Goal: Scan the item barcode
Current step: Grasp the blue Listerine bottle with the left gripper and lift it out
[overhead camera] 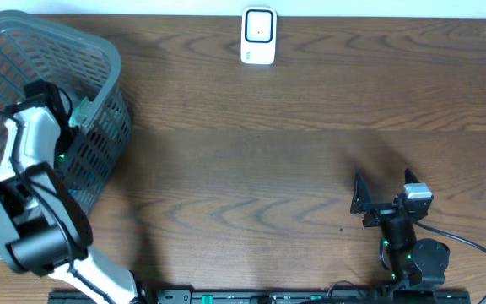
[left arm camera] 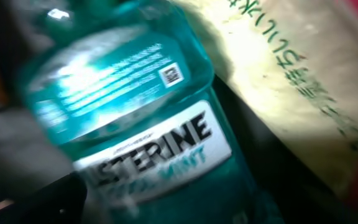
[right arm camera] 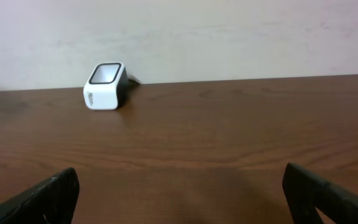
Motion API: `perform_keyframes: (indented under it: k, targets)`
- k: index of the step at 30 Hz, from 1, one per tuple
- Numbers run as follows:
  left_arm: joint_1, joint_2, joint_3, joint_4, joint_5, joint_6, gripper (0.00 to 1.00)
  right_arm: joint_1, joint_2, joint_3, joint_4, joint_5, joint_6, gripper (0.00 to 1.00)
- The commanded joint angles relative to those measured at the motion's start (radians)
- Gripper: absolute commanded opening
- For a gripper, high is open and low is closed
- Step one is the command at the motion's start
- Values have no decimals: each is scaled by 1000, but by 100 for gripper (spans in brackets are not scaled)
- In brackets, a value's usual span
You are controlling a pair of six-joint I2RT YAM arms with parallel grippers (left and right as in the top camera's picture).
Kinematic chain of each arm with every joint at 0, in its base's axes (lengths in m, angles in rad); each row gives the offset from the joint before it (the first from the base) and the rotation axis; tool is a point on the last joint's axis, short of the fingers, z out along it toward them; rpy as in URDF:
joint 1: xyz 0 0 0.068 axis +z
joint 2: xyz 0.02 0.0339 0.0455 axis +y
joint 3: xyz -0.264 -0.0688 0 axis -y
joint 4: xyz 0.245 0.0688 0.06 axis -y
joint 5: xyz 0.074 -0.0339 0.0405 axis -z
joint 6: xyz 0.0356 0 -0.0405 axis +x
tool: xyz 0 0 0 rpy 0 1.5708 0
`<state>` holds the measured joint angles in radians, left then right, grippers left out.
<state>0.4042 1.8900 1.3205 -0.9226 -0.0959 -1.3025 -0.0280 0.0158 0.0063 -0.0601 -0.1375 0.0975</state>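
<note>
Step in hand: pickup. The mouthwash bottle (left arm camera: 135,112) lies in the basket (overhead camera: 99,51), close under the left tool (overhead camera: 67,118); that tool is wide open; the right tool (right arm camera: 180,190) stands wide open, empty. Next: grip bottle, lift clear, present barcode to scanner (overhead camera: 258,35).

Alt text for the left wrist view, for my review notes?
Blurred close-up of a teal Listerine bottle tilted across the frame, with its white label and a small square code facing the camera. A beige printed package lies beside it at the upper right.
</note>
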Motion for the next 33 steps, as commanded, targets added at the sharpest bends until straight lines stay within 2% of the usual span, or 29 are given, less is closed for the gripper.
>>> perform_keyframes:
  k: [1,4,7,11,13,20,23,33]
  targets:
    - [-2,87,-7,-6,7,-60,98,9,-3,-1,-4,5,-9,99]
    - [-3,155,-7,-7,11,-64,99,9,-3,-1,-4,5,-9,99]
    - [-3,216,-7,-30,10,-60,65,9,-3,-1,-4,5,-9,99]
    - [-1,212,-6,-41,5,-13,49,9,-3,-1,-4,5,-9,99]
    - [-1,201,-5,-43,3,23,45,9,-3,-1,-4,5,-9,99]
    - [-1,53,57,-138,-74,57,44,9,-3,-1,-4,5,-9,99]
    - [-1,-66,74,-153,-110,97,44,9,-3,-1,-4,5,-9,99]
    - [-1,-515,74,-153,-126,98,44,9,-3,-1,-4,5,-9,99]
